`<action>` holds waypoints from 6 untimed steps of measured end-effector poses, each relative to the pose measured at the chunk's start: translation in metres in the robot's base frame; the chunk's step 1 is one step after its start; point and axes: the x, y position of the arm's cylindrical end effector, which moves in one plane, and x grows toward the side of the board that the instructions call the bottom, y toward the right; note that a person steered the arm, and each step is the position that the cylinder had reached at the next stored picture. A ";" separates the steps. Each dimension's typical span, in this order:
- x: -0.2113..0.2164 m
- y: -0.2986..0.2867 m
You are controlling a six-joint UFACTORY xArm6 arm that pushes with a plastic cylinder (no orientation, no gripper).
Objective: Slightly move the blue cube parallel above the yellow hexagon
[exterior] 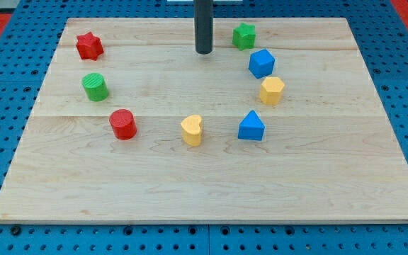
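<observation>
Blue cube (261,63) sits on the view's right side of the board (331,177), just above the yellow hexagon (272,91), the two close enough to look like they touch. It rides a shade to the view's left of the hexagon, so by my read the job is nearly there and only a small nudge toward the view's right is left to square it up. My tip (203,52) stands well apart from the cube, off to its left near the view's top, touching no block. No jaws on this rod, so nothing to spread or pinch. Green star (244,35) lies between them, above the cube, a thing to steer round
</observation>
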 end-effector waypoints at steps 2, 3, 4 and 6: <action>-0.037 0.073; -0.019 0.014; 0.034 0.009; 0.058 0.062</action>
